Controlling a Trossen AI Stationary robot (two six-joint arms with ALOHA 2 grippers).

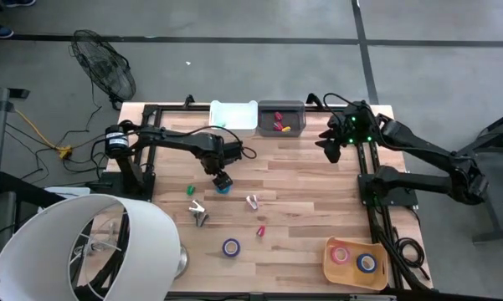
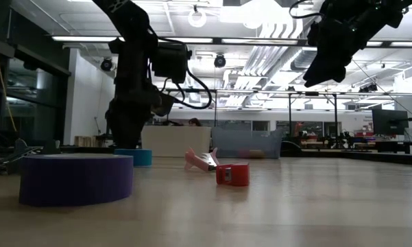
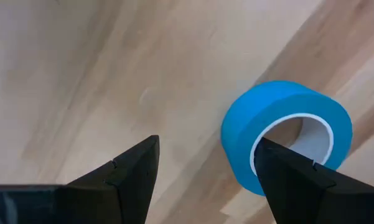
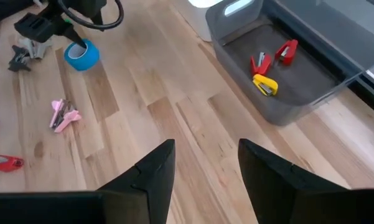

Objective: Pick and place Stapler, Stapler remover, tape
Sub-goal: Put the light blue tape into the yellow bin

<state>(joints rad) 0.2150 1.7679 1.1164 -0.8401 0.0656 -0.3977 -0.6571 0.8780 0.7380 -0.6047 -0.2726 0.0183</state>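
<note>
The left gripper point(image 3: 205, 180) hung open and empty over the counter point(image 1: 310, 192), one finger at the blue tape's hole. Descending so, that finger might strike the roll's rim and shove it away. The pink stapler point(image 1: 252, 201) remover lay nearby, not obstructing; the right gripper point(image 4: 202, 171) waited open above.

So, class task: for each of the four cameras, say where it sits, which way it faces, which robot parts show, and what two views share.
High: overhead, facing straight down on the table; both arms show.
Low: at tabletop height, facing level across; arms hang in from above.
Left wrist: on the left arm, looking down past its open left gripper at the blue tape.
Right wrist: on the right arm, looking past its open right gripper toward the grey bin.
Shared: blue tape shows in all four.
</note>
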